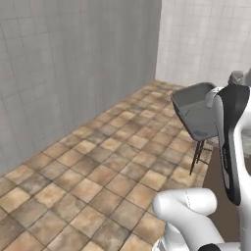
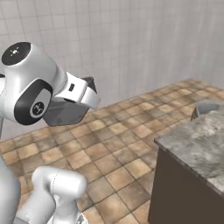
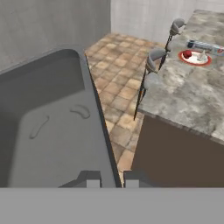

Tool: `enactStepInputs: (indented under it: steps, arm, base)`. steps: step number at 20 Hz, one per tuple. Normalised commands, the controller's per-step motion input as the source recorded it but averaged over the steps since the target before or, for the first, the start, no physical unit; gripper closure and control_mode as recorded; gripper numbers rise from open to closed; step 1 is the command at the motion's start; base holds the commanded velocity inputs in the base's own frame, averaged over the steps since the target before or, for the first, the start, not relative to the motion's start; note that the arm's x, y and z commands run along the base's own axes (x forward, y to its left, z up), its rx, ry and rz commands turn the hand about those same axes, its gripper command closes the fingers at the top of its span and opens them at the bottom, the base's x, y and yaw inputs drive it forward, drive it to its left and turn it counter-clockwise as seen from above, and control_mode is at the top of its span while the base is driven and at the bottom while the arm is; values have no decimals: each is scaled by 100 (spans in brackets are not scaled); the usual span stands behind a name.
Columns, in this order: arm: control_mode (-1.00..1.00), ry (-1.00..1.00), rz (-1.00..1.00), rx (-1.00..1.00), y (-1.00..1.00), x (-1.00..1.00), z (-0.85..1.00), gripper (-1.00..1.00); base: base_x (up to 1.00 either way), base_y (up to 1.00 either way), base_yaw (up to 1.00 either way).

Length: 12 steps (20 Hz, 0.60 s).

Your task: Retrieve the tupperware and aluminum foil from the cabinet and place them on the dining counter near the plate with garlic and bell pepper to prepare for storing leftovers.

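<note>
The grey tupperware [image 3: 48,127] is an open rectangular tub, held up in the air above the tiled floor. My gripper [image 3: 109,178] is shut on its rim, one fingertip on each side of the wall. From the base views the tupperware [image 1: 196,115] [image 2: 65,111] hangs at the end of my arm. On the dining counter [image 3: 183,96] stands the red-rimmed plate [image 3: 209,61] with a red bell pepper [image 3: 188,54] and garlic [image 3: 201,55]. The long aluminum foil box [image 3: 205,45] lies just behind the plate.
Two grey bar stools [image 3: 154,59] [image 3: 177,26] stand along the counter's left edge. The counter [image 2: 201,140] has a speckled stone top and dark brown sides. Tiled walls enclose a wide stretch of brown floor tiles [image 1: 98,166].
</note>
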Motion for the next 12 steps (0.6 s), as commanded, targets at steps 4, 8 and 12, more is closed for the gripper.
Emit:
enactStepInputs:
  steps: [4,8,12]
  arm:
    - [100,0,0,0,0,0,0,100]
    - [100,0,0,0,0,0,0,100]
    - [100,0,0,0,0,0,0,100]
  base:
    - [82,17,-53]
    - [74,14,-56]
    - [66,30,-62]
